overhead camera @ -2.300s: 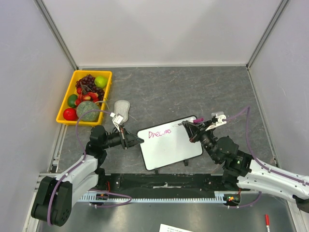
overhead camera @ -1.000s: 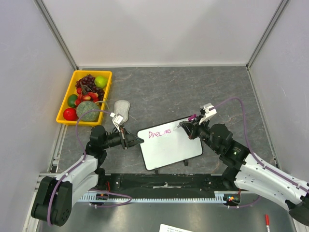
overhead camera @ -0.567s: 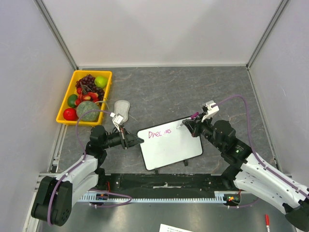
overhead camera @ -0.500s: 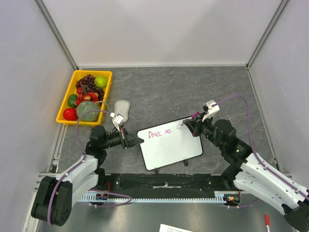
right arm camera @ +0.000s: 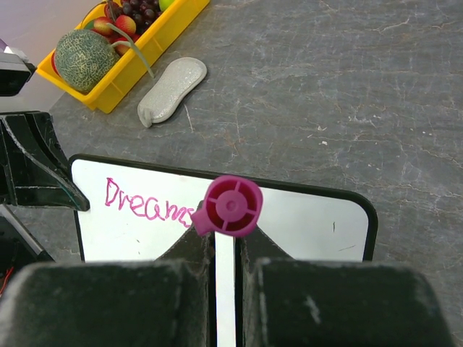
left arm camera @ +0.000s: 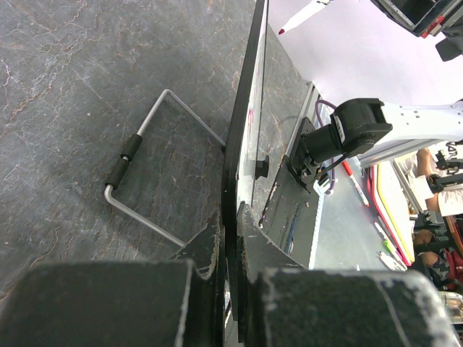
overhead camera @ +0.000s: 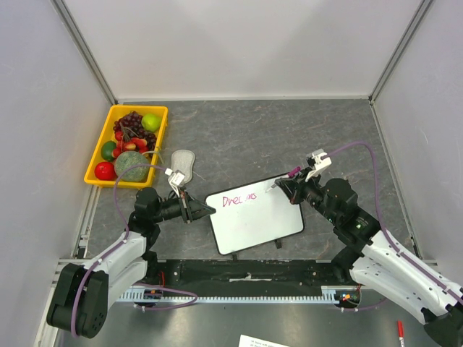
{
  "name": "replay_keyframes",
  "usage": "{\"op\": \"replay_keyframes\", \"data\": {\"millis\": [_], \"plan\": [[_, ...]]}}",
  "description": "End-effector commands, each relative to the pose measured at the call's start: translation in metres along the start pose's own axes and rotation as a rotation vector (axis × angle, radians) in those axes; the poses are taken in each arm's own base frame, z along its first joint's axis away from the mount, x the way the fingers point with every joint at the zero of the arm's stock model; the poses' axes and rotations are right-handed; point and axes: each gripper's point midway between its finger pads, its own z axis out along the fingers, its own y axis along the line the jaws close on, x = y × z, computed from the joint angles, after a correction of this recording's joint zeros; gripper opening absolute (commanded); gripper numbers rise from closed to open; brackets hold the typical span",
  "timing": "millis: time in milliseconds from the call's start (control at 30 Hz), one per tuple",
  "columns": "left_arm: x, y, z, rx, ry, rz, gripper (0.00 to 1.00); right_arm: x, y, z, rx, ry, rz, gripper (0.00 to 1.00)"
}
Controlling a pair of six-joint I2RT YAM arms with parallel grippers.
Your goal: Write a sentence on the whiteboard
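The whiteboard (overhead camera: pixel 255 218) stands tilted on the grey table, with the magenta word "Dreams" (overhead camera: pixel 239 199) as the only writing on its upper left. My left gripper (overhead camera: pixel 207 210) is shut on the board's left edge; in the left wrist view the board (left arm camera: pixel 243 137) is seen edge-on between my fingers (left arm camera: pixel 230 220). My right gripper (overhead camera: pixel 284 187) is shut on a magenta marker (right arm camera: pixel 231 205). The marker's tip (left arm camera: pixel 283 30) is close over the board, just right of the word (right arm camera: pixel 145 203). I cannot tell whether it touches the board (right arm camera: pixel 307 217).
A yellow bin (overhead camera: pixel 103 144) of fruit stands at the back left. A grey oval eraser pad (overhead camera: pixel 183 161) lies between the bin and the board. The board's wire stand (left arm camera: pixel 137 155) rests on the table behind it. White walls close the cell on three sides.
My right arm has changed posture and carried the marker a little left, then back right at the end of the word. The left gripper and the board have not moved.
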Motion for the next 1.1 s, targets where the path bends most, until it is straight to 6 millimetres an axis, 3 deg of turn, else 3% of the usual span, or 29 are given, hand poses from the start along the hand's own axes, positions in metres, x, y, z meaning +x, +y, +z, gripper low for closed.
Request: {"op": "replay_keyframes", "data": {"millis": [0, 167, 400, 867, 1067], "plan": [[-0.003, 0.003, 0.001, 0.002, -0.012, 0.085, 0.02, -0.016, 0.007, -0.001, -0.03, -0.046, 0.0, 0.0], [-0.003, 0.003, 0.001, 0.004, -0.012, 0.086, 0.02, -0.026, 0.013, 0.002, -0.05, -0.098, 0.042, 0.0], [-0.003, 0.002, 0.001, 0.004, -0.013, 0.087, 0.02, -0.022, 0.021, 0.011, -0.103, -0.098, 0.07, 0.0], [-0.003, 0.003, 0.001, 0.002, -0.012, 0.083, 0.02, 0.006, 0.004, 0.014, -0.043, -0.054, 0.062, 0.0], [-0.003, 0.003, 0.001, 0.002, -0.012, 0.083, 0.02, 0.003, -0.007, 0.012, 0.014, -0.086, 0.07, 0.0]]}}
